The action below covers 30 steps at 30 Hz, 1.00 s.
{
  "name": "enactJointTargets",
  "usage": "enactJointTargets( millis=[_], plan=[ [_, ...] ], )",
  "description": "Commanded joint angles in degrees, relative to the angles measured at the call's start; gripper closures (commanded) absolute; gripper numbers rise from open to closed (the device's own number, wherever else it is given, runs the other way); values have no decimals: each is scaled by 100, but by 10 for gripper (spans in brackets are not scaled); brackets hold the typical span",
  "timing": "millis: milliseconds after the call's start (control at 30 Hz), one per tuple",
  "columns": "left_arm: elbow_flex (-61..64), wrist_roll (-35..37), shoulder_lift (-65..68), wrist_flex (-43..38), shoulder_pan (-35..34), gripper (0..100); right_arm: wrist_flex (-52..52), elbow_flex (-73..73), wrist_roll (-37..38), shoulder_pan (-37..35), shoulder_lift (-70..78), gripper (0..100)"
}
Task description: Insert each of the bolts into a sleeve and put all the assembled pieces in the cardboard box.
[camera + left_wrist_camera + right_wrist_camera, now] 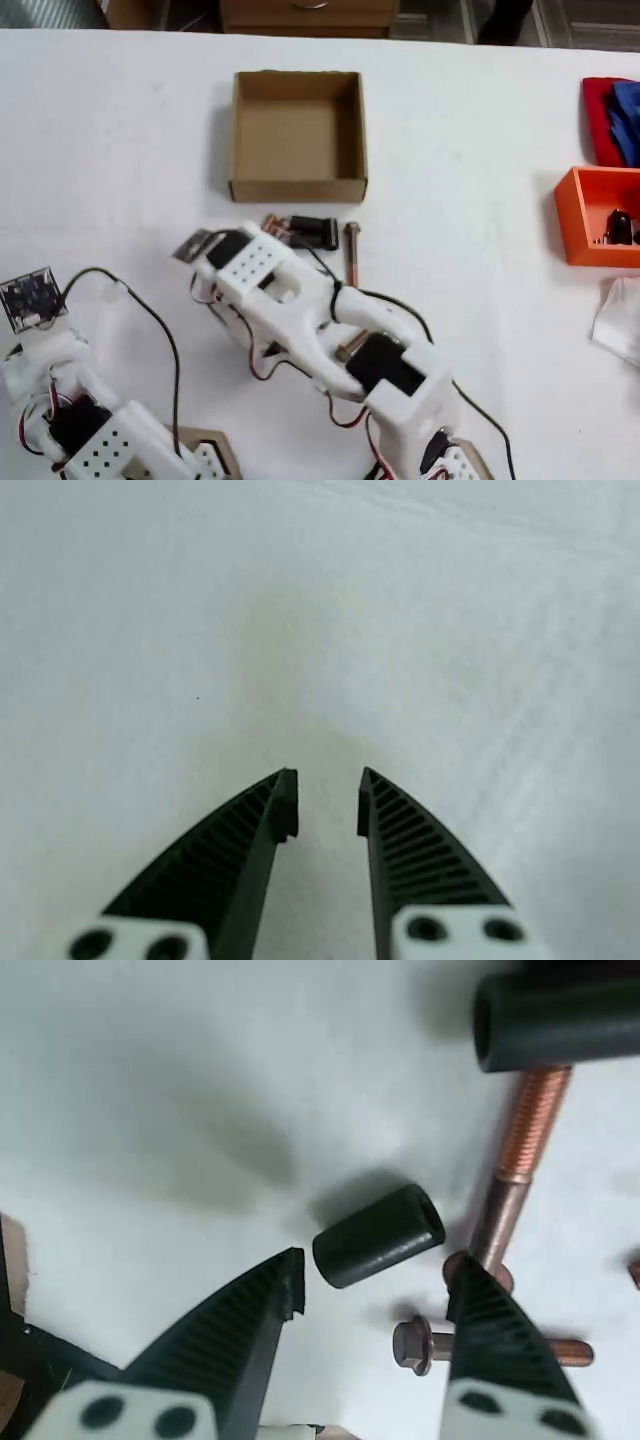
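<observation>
The right tool half-hides a copper bolt beside the short black cylindrical sleeve; a larger black sleeve is cropped.

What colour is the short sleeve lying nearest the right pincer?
Black. The sleeve shows best in the right wrist view.

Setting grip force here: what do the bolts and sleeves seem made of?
Bolts: metal with a shiny coppery finish, going by the reddish gleam and cut threads. Sleeves: smooth matte black tubes, probably plastic or rubber; the look leaves it open.
</observation>
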Motion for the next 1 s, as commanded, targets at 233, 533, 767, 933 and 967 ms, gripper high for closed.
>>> enactJointTargets(
  millis=[233, 533, 767, 933, 967],
  plan=[
    [136, -9, -44, -18, 35, 872, -321, -202, -44, -4, 910, 776],
    [136, -9, -44, -18, 35, 872, -505, -202, -18, 409, 945, 967],
    [136, -9, -44, -18, 35, 872, -558, -290, 281, 1130, 945, 978],
    [136, -9, -44, -18, 35, 872, -585, -299, 809, 1182, 945, 978],
    [136, -9, -44, -18, 35, 872, -585, -325, 888, 1174, 945, 977]
  ],
)
